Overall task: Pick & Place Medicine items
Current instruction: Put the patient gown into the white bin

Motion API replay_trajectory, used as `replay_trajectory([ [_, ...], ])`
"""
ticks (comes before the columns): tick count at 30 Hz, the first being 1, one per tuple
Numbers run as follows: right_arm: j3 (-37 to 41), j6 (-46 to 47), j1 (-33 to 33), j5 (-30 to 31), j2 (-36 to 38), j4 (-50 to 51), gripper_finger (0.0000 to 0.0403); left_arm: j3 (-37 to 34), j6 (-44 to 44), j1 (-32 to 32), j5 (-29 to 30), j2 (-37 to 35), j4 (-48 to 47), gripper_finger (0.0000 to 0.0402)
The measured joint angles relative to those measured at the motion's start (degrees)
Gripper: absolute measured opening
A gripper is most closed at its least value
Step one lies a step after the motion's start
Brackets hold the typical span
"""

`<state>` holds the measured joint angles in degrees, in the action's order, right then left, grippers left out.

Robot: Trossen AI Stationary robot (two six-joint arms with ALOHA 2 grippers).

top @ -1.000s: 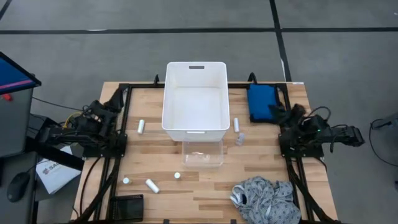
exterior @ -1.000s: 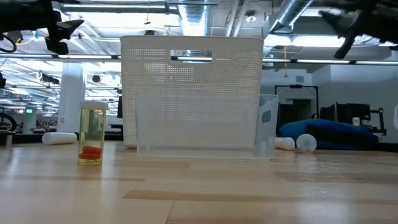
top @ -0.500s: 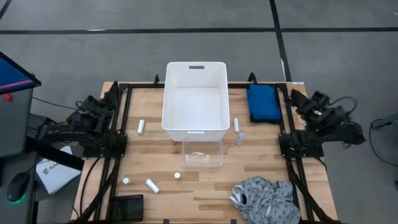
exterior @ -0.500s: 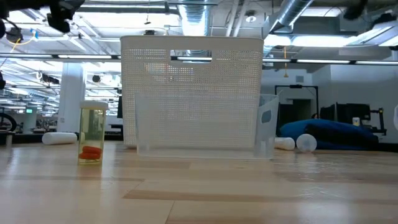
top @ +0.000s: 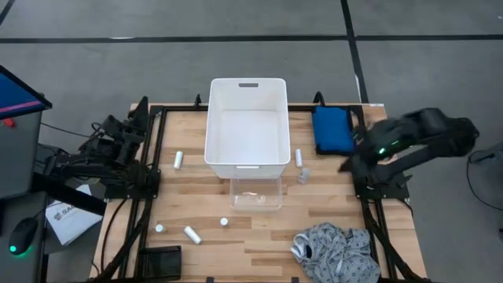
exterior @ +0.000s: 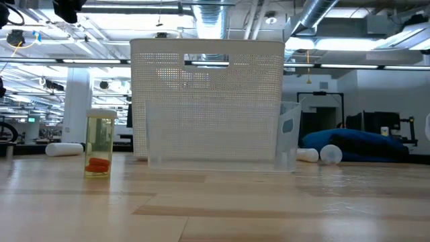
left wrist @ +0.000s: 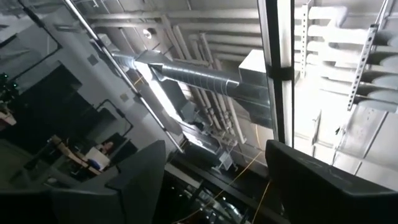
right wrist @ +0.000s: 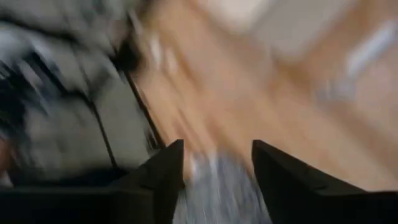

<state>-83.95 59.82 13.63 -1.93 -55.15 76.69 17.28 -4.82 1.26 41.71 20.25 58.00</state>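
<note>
Left pincer (left wrist: pixel 211 180): your fingers stand apart, empty, aimed at ceiling ducts.
Right pincer (right wrist: pixel 214 174): fingers apart, empty, above the bench (right wrist: pixel 249 93).
Writing: none you can read.

White rectangular plastic bin (top: pixel 247 130); blue rectangular padded pouch (top: pixel 331 130); grey patterned crumpled cloth (top: pixel 336 251); pale striped wooden tabletop (top: pixel 259 236); white finger-sized medicine cylinder (top: pixel 178 160).

My two arms are matte black, jointed, with thin cables; the right arm (top: pixel 409 145) shows a small green light, and my left end effector (left wrist: pixel 214 180) has broad dark fingers.
</note>
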Motion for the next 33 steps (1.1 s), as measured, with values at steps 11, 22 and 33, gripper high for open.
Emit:
replay_trajectory([
  [11, 4.91, 12.94, 18.54, -12.35, -13.76, -1.81, 0.0252, 0.02, -6.02, -1.44, -2.75, 0.00, -3.91, 0.0269],
  [22, 28.68, 43.32, 34.73, -7.31, -15.52, -38.10, 0.0252, 0.02, -8.98, -3.19, -3.75, 0.02, -6.63, 0.0269],
  [33, 36.44, 48.00, 37.57, -5.58, -29.23, -54.69, 0.0173, 0.02, -11.45, -3.19, -4.15, 0.02, -6.63, 0.0269],
])
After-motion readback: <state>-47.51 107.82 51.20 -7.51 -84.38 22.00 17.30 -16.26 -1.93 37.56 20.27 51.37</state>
